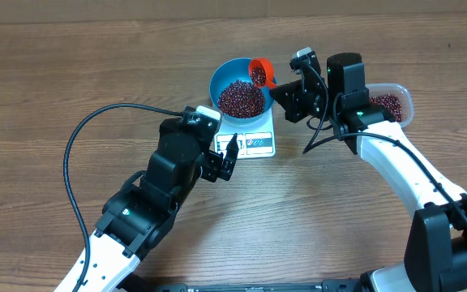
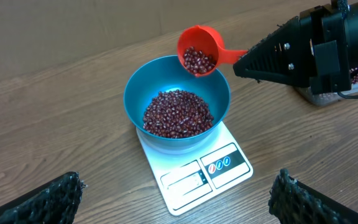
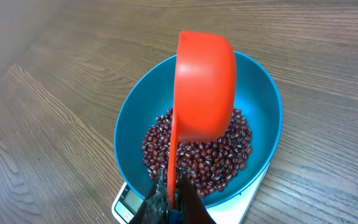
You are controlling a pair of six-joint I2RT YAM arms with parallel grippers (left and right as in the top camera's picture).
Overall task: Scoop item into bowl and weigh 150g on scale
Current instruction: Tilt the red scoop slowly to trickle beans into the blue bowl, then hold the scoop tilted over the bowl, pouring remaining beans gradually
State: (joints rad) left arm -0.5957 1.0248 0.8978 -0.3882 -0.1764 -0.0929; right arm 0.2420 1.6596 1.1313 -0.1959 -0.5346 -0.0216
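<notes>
**Red scoop tipped over the blue bowl on the scale**

The round, deep, bright blue plastic bowl (image 1: pixel 214 84) stands on the far part of the small flat white rectangular kitchen scale (image 1: pixel 259 144). The scale's display window and button panel show along its near edge. A loose heap of small dark red-maroon beans (image 1: pixel 240 99) covers the bottom of the bowl.

The right gripper (image 1: pixel 280 86) is clenched on the handle of a small orange-red plastic measuring scoop (image 1: pixel 259 73). It holds the scoop above the bowl's far right rim. The scoop is tilted with its mouth turned toward the bowl, and a clump of beans lies inside it.

The left gripper (image 1: pixel 227 161) is released, with its jaws spread wide and nothing between them. It hovers just near and left of the scale, pointing at the display edge.

A clear rounded-rectangular plastic tub (image 1: pixel 408 100) sits to the right of the bowl, behind the right arm, with more beans in it. Everything rests on a brown wood-grain table (image 1: pixel 55 65).
</notes>
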